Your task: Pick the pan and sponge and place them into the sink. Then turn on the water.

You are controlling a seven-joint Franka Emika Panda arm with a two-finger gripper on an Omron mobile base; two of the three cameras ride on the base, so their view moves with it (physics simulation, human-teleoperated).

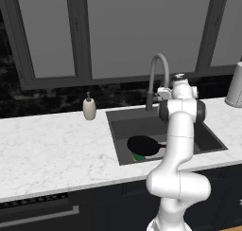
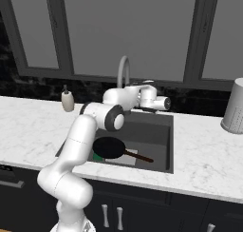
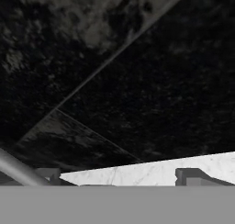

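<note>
Pan (image 1: 143,145) and sponge (image 1: 137,157) lie in sink (image 1: 208,139); gripper (image 3: 119,178) near faucet (image 1: 159,74), apparently open, empty.

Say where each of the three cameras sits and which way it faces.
Left base view: behind the arm's left, facing the sink; white arm rises lower right.
Right base view: behind its right, same sink; arm lower left.
Hand view: on the hand, facing the dark backsplash; finger tips at the bottom.
Both base views share the pan and faucet.

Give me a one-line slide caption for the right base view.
Pan and sponge lie in the sink; the arm reaches toward the faucet.
</note>
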